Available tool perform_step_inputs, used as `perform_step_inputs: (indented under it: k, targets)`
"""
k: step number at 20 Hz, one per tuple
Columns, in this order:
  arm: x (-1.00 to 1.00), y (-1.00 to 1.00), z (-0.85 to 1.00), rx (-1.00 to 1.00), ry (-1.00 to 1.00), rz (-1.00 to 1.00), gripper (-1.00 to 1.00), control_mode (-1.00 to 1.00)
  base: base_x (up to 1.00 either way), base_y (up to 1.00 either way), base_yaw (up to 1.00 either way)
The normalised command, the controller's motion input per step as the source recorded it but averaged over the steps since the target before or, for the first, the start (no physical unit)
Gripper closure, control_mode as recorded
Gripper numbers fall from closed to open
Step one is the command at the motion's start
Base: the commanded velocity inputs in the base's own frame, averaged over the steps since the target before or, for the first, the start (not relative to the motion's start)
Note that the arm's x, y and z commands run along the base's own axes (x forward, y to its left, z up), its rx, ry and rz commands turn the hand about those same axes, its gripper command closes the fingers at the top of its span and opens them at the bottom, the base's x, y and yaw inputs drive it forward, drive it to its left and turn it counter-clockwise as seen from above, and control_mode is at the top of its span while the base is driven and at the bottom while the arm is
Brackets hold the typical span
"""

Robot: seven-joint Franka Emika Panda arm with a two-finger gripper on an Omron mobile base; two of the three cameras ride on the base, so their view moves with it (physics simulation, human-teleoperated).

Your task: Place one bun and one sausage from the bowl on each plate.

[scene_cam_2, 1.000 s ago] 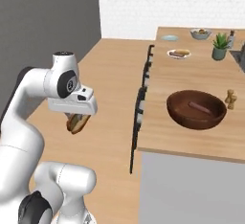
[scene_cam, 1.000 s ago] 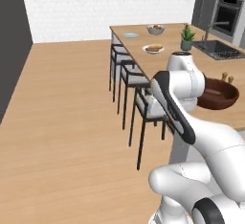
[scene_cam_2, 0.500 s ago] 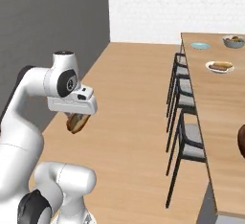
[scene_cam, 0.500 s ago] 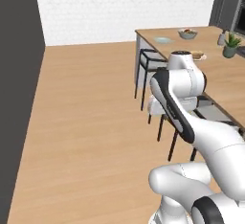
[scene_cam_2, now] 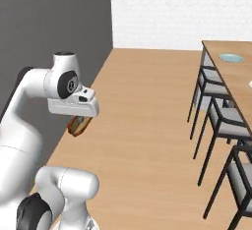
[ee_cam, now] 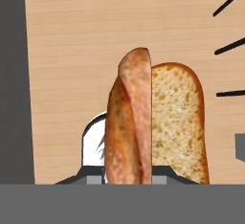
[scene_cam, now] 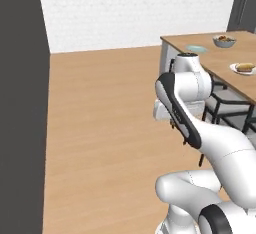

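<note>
Your claw is closed on a bun, a split hot-dog roll with a browned crust and a pale crumb face; it hangs under the hand, held out over bare wooden floor, well off the table. In the hand view the bun stands up from between the finger tips, and below and behind it you see floor boards and, on the right, dark chair legs, with a dark grey wall running along the claw's left.

Ahead of the claw and off to its right stands the long wooden dining table, with dark-framed chairs tucked along its near edge. On the far end of that table, well apart from the claw, sit the pale blue plate, a white plate already carrying something brown, and a pale grey fruit bowl. Beyond the table a white brick wall closes the room. You cannot tell from these views where the brown bowl is.
</note>
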Motion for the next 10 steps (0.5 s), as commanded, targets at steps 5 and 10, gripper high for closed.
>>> perform_step_inputs:
  k: [5, 10]
  targets:
    - [0.0, 0.0, 0.0, 0.0, 0.0, 0.0, 1.0, 1.0, 1.0, 0.41, -0.21]
    - [0.0, 0.0, 0.0, 0.0, 0.0, 0.0, 1.0, 1.0, 1.0, 0.33, -0.33]
